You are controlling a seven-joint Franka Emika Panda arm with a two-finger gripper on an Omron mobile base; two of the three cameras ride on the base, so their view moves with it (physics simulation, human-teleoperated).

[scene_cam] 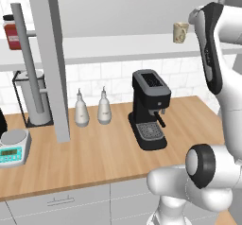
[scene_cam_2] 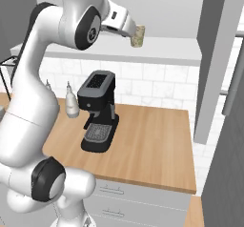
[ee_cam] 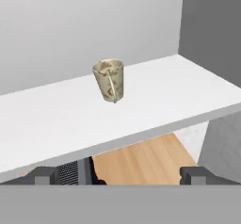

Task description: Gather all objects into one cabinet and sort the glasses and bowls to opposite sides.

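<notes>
Landmark: the white shelf board (scene_cam: pixel 118 47) of the wall cabinet is used for every place below.
Red jar: a red jar (scene_cam: pixel 12 32) is seen at the far left end of the shelf board, behind a grey post.
White bottles: two spouted bottles (scene_cam: pixel 92 108) are stood on the wooden counter (scene_cam: pixel 108 148), below the shelf board.
Coffee machine: a black coffee machine (scene_cam: pixel 150 108) is placed on the counter, under the shelf board, to the right of the bottles.
Beige mug: the speckled beige mug (ee_cam: pixel 109 80) is stood upright on the shelf board, toward its right end, near the dark grey side panel (ee_cam: pixel 212 25). Its long axis is pointed up and down.
Mug from the hand: in the hand view the mug is found straight ahead of the gripper (ee_cam: pixel 120 175), a little higher and a bit left of the middle. The shelf edge lies between them. A short reach forward is likely needed.
Hand: the jaws are spread wide apart. Nothing is held and nothing is touched.
</notes>
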